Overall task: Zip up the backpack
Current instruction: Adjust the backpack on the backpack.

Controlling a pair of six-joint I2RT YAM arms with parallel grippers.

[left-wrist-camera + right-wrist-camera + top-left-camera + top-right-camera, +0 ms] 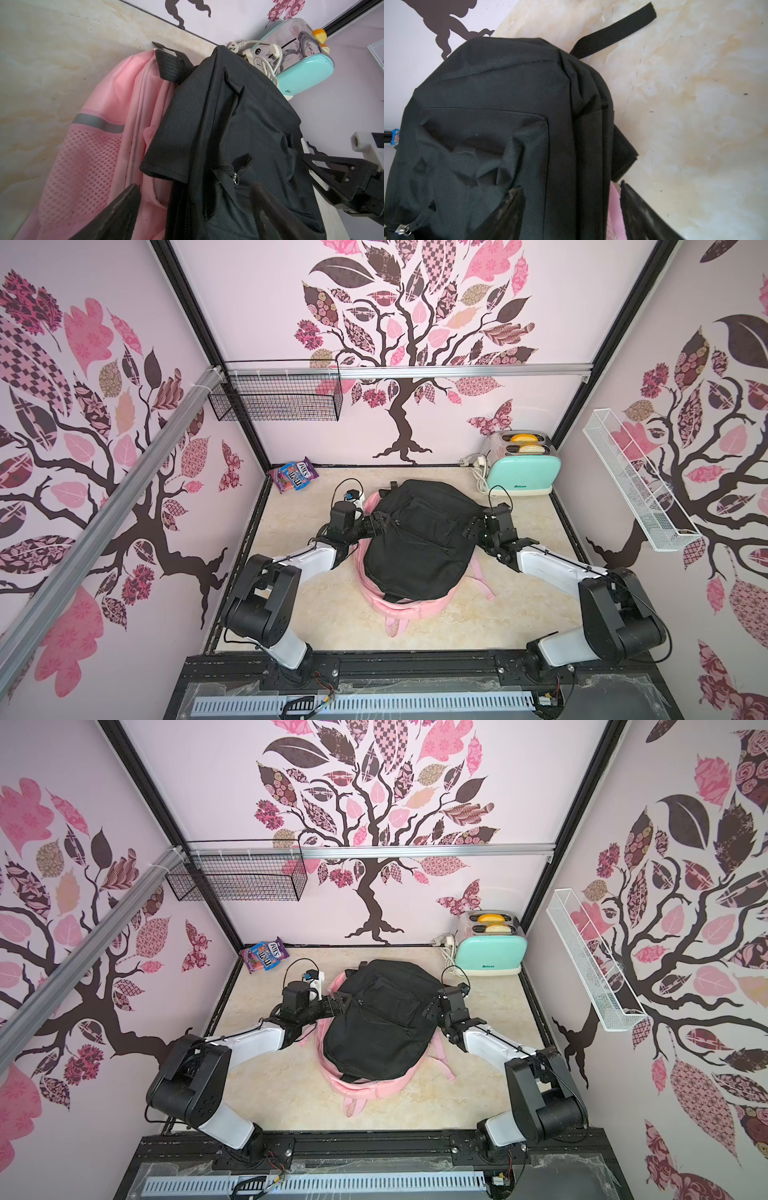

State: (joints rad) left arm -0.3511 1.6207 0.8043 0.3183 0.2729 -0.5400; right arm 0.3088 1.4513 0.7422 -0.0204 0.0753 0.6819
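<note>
Two grippers reach in at the black backpack (419, 539), one from each side. The left gripper (379, 526) has its jaws wide apart at that bag's left edge, with a fold of black cloth between them. I cannot tell if they press on it. The right gripper (471, 529) has its jaws apart too, at the black backpack's right edge. One thin pink strap (616, 207) shows between its fingers (512, 205).

Two backpacks lie on the table (316, 614), one on top of the other. The black backpack is on top. The pink backpack (399, 605) is under it and mostly hidden. Its pink rim peeks out along the black backpack's near end and left side. One grey shiny strip (99, 123) and one net pocket (83, 170) show there.

Behind the black backpack, on the right gripper's side, stands one mint-green toaster (523, 475). It has two slices of bread (523, 438) in it, and one white cord (478, 472) is bundled just beside it. Behind the black backpack on the left gripper's side lies one candy bag (294, 476). Two wire baskets hang on the walls, well above the black backpack: one black basket (276, 400) and one white basket (636, 485).
</note>
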